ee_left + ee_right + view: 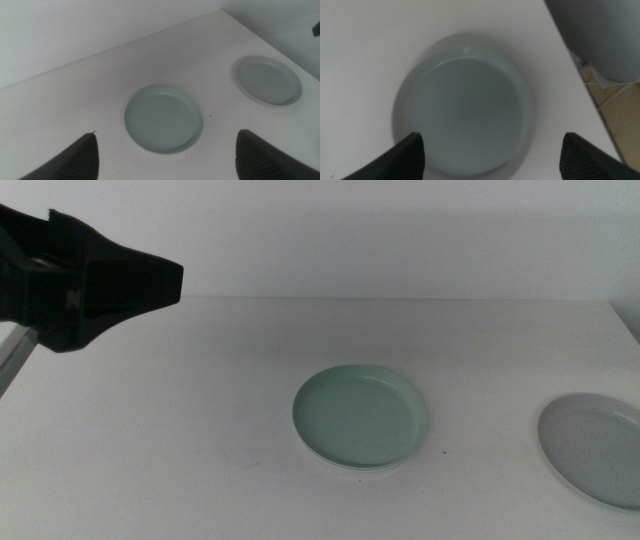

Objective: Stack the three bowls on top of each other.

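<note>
A pale mint green bowl [360,418] [163,119] rests near the middle of the white table. A whitish rim [345,469] peeks out under its near edge, as if a white bowl lies beneath it. At the right, cut by the picture's edge, sits a light grey bowl [595,450] [268,80] [462,110]. My left gripper [150,280] [168,134] hovers high at the back left, open and empty, well away from both bowls. Above the grey bowl my right gripper [492,137] is open, its jaws standing narrower than the bowl; it does not show in the middle view.
The table's right edge [570,65] runs close beside the grey bowl, with floor and a large grey rounded object [600,35] beyond it. A pale wall [400,240] stands behind the table's far edge.
</note>
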